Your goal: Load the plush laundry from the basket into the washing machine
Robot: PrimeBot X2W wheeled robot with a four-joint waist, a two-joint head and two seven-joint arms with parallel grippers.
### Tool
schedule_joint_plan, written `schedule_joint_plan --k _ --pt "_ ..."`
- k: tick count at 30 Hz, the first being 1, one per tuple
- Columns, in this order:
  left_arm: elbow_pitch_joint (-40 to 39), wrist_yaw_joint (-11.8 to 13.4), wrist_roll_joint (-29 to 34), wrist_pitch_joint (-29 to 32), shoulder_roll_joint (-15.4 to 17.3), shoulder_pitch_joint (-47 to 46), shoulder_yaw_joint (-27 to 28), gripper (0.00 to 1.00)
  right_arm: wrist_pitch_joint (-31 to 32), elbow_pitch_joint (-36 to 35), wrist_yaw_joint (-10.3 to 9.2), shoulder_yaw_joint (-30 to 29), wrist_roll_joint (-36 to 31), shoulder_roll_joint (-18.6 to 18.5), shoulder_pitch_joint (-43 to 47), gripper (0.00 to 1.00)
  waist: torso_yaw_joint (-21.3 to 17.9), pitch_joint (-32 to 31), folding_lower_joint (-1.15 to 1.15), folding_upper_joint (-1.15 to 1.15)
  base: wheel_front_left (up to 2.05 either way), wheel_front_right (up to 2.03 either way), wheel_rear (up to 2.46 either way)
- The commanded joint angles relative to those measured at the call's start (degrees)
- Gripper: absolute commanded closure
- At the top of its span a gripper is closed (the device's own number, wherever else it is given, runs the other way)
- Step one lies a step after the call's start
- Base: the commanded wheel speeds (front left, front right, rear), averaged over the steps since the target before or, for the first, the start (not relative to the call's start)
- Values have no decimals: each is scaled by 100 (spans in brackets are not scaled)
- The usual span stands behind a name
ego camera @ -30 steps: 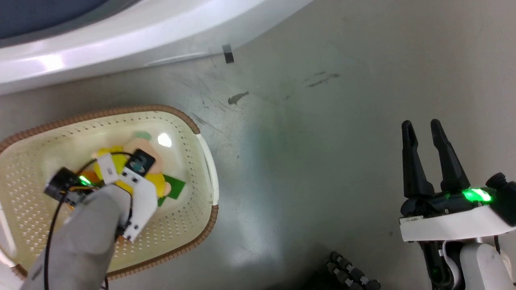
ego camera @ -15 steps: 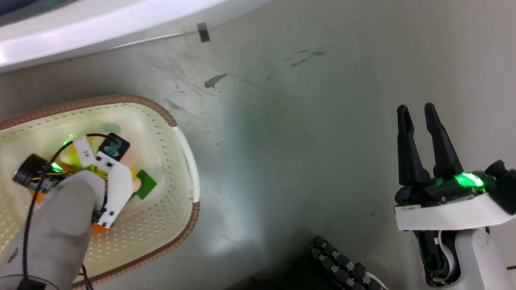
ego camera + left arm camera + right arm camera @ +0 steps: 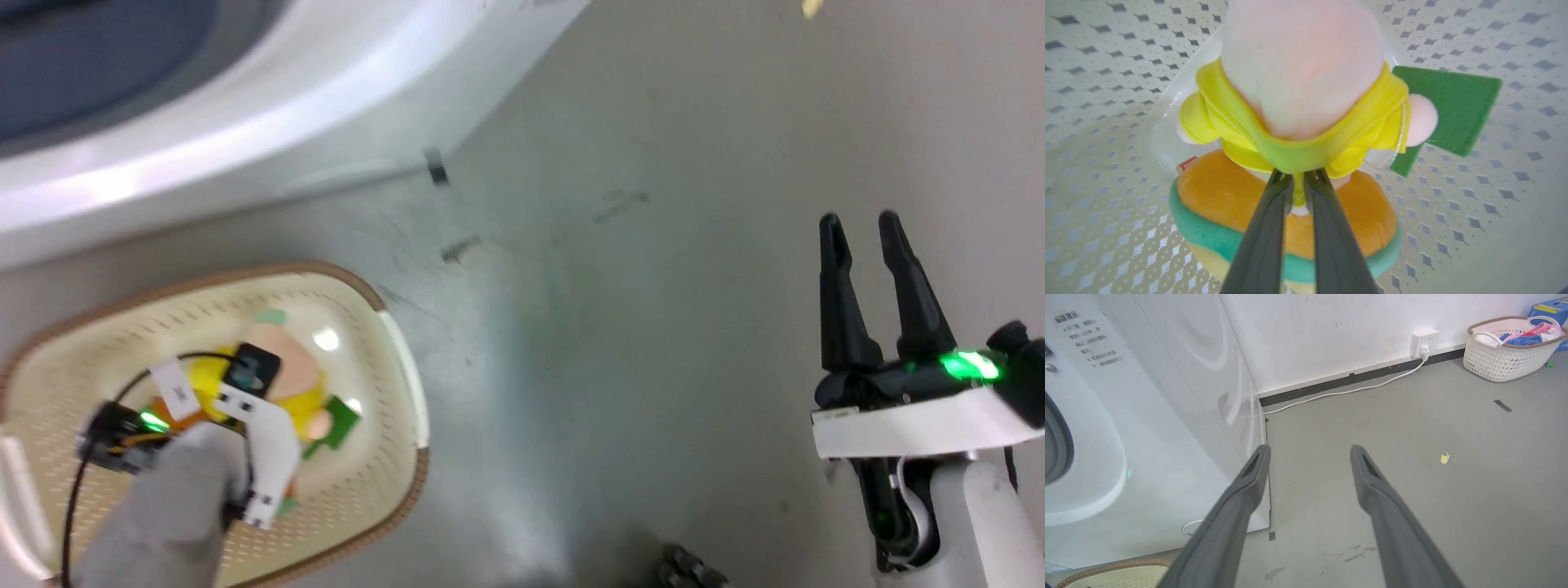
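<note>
Lines of small grey print (image 3: 1075,339) are carried high on the front of the large white front-loading washing machine (image 3: 1167,416), too small to be read. The soft plush laundry (image 3: 1298,81), pink-headed, yellow-topped, with an orange green-banded base, is found inside the cream perforated plastic basket (image 3: 367,482) with the brown woven-look rim, beside the machine. The left gripper (image 3: 1298,179) is reached down into the basket, its dark fingers (image 3: 1265,237) pinched on a fold of the yellow top. The right gripper (image 3: 859,220) is held well apart over the grey floor (image 3: 653,327), jaws spread.

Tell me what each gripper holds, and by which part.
The left gripper pinches the soft pink-headed plush laundry by the hem of its yellow top; the right gripper holds nothing.
</note>
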Motion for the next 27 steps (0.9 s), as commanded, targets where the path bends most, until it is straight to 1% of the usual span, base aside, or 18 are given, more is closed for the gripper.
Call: schedule_joint_plan --k 1,4,10,11,14,18,22,24,27 --pt "-38 3 -79 -222 -129 140 33 100 -27 46 -4 -87 -122 -9 122 0 466 -736 0 0 0 0 0" --pt "-124 -5 -324 -674 -344 324 196 100 -27 117 -4 -224 -331 -9 276 0 717 -1135 0 0 0 0 0" --pt "-241 -68 -587 -1417 -625 723 303 100 -27 254 -4 -481 -683 -9 678 0 1142 -1924 0 0 0 0 0" --pt "-297 -97 -727 -1697 -790 936 353 100 -27 313 -4 -621 -824 -9 907 0 1391 -2302 0 0 0 0 0" --pt "-391 -110 -835 -1934 -907 1128 395 100 -27 345 -4 -688 -972 -9 1127 0 1605 -2591 0 0 0 0 0" --pt "-660 -63 -983 -2155 -1036 1400 502 100 -27 365 -4 -755 -1122 -9 1323 0 1840 -2908 0 0 0 0 0" --pt "-1207 73 -1135 -2247 -1119 1743 698 100 -27 402 -4 -845 -1194 -9 1484 0 2041 -3158 0 0 0 0 0" --pt "-1748 186 -1152 -2256 -1122 1961 837 100 -27 419 -4 -840 -1217 -9 1576 0 2131 -3259 0 0 0 0 0" --pt "-2607 273 -1099 -2259 -1110 2405 987 100 -27 441 -4 -768 -1241 -9 1705 0 2243 -3378 0 0 0 0 0"
